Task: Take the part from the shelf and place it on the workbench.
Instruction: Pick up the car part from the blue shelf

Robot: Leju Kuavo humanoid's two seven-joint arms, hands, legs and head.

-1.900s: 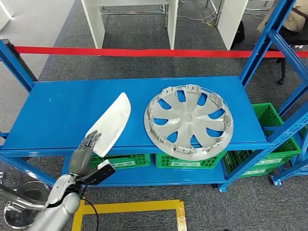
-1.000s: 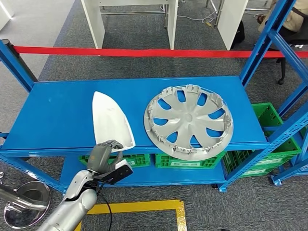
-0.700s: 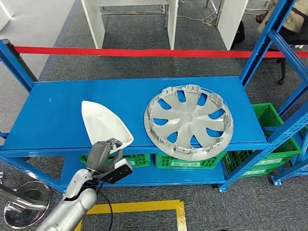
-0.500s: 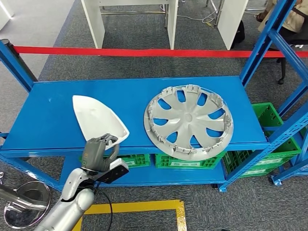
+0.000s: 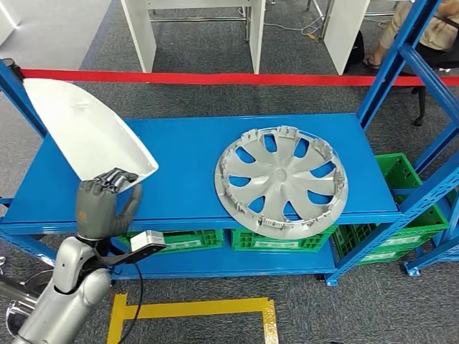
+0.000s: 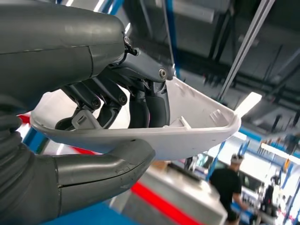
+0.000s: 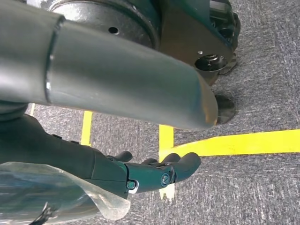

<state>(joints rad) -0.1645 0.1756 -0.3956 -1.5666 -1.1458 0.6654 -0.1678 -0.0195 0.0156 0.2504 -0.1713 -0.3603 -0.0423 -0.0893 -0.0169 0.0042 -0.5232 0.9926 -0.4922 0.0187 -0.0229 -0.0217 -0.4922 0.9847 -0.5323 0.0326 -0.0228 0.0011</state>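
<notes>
Left hand (image 5: 102,204) grips the white part (image 5: 87,129) — raised above the blue shelf (image 5: 189,193); right hand (image 7: 155,176) holds nothing.

Left hand (image 5: 100,206) raised, gripping; right hand (image 7: 155,174) hanging, fingers extended.

The green crates (image 5: 254,239) under the blue shelf (image 5: 206,154) are mostly hidden by its front edge; a seated person (image 5: 433,32) beyond the shelf's far right post is cut off
</notes>
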